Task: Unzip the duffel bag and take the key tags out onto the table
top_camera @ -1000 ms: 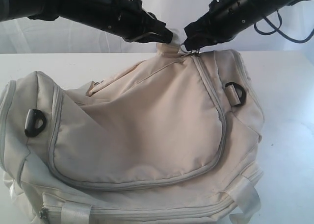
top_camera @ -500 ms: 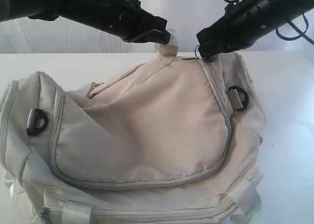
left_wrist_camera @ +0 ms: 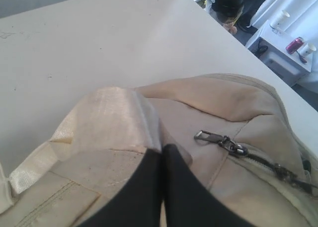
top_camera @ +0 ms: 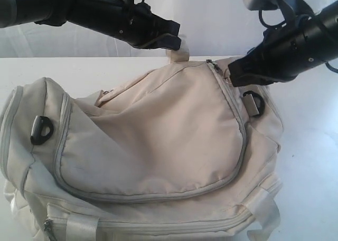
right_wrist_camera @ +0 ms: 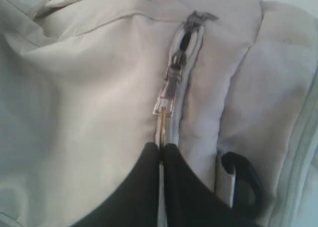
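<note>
Here, your white table (top_camera: 311, 146) is smooth and flat. One duffel bag (top_camera: 158, 130) of soft, rumpled cream fabric lies on it, edged with curving grey zippers (top_camera: 240, 146). Two black D-rings (top_camera: 41, 130) hang on it, one at each end. Your left gripper (left_wrist_camera: 161, 155) has its jaws pressed together on the glossy woven webbing loop (left_wrist_camera: 109, 117) at the bag's far edge. Your right gripper (right_wrist_camera: 160, 148) pinches the thin metal zipper pull (right_wrist_camera: 168, 95) tight.

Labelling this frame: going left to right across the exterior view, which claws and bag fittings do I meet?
leftmost black D-ring → left claw → zipper end → right claw
</note>
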